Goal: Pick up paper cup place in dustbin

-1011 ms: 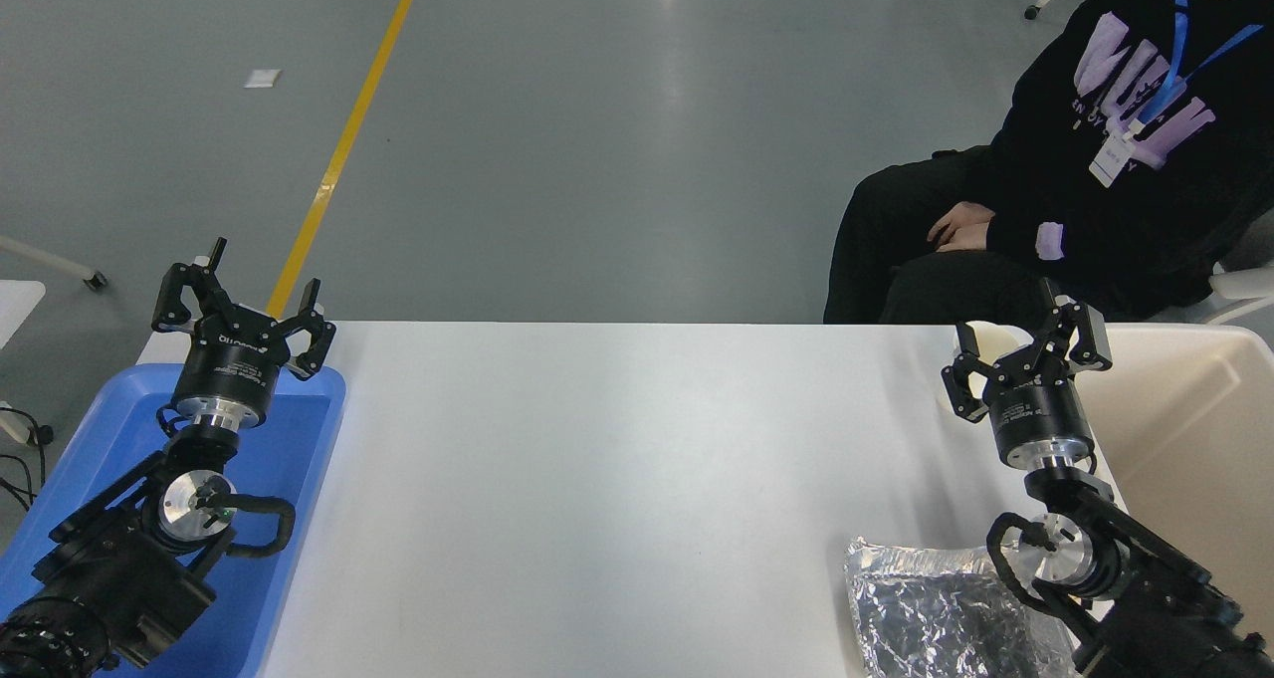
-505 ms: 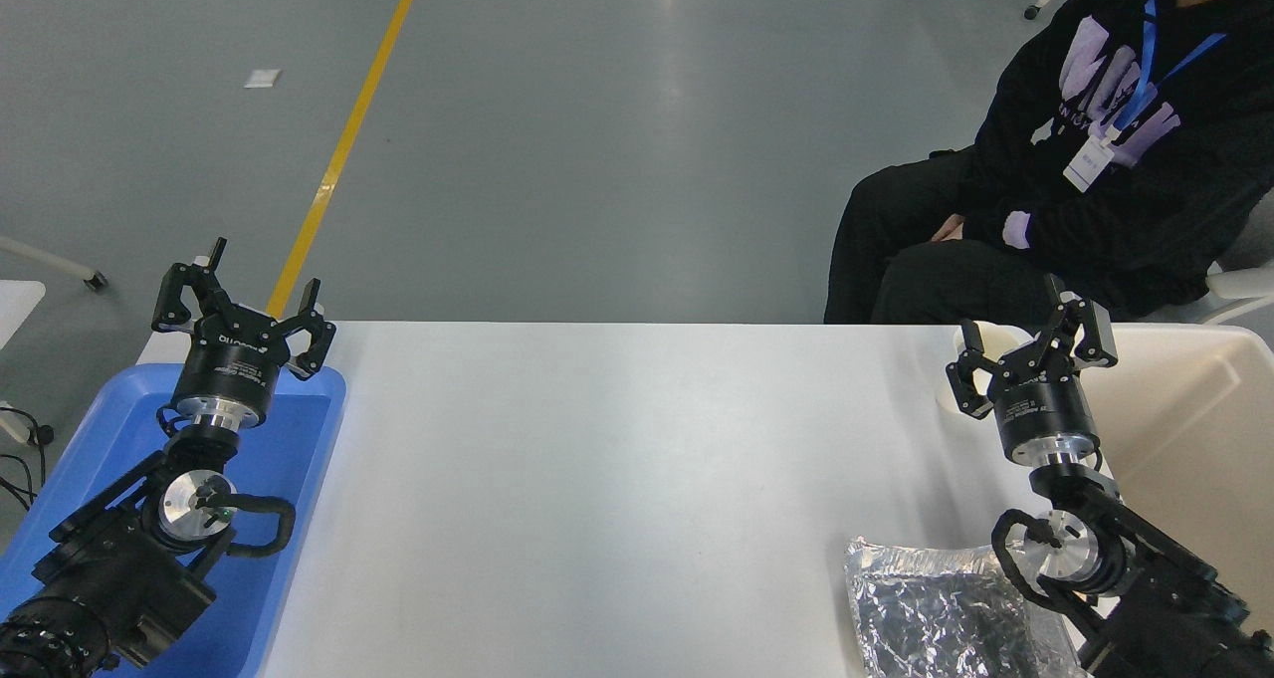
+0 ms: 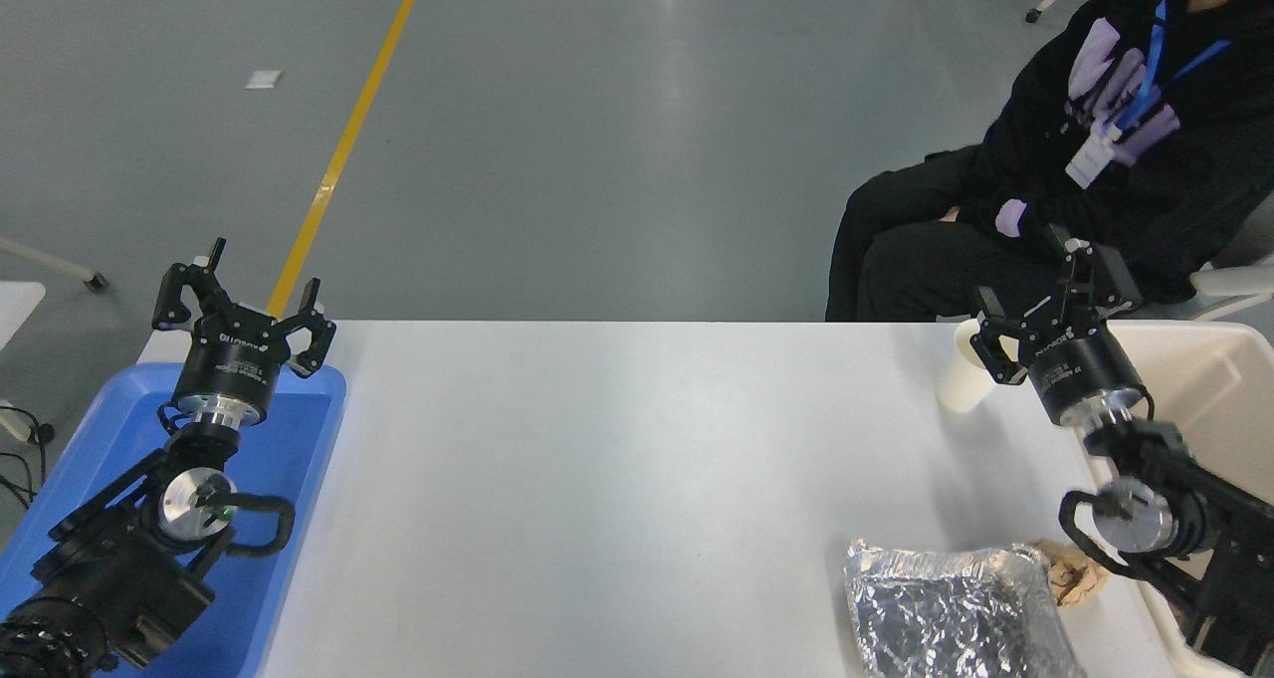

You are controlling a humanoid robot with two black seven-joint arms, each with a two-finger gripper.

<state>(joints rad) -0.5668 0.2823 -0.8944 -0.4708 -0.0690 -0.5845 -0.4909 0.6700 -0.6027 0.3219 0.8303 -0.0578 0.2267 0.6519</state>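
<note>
Paper cup (image 3: pixel 965 379), small, white and tapered, stands upright on the white table (image 3: pixel 617 459) near its far edge, just left of the large cream-white rectangular plastic dustbin (image 3: pixel 1204 379). The black right gripper (image 3: pixel 1040 305) hangs close to the cup's right side and above its rim; its fingers are spread and hold nothing, one dark fingertip (image 3: pixel 985 305) just over the rim, though whether it touches the cup cannot be told. Left of the dustbin's left wall lies a crinkled silver foil bag (image 3: pixel 946 608), with a crumpled brown paper wad (image 3: pixel 1075 570) touching its right side. Far left of the dustbin, the black left gripper (image 3: pixel 242 295) is parked above a shallow blue plastic tray (image 3: pixel 299 439), its fingers wide apart and empty. Beyond the dustbin sits a person in black clothing (image 3: pixel 1125 160).
</note>
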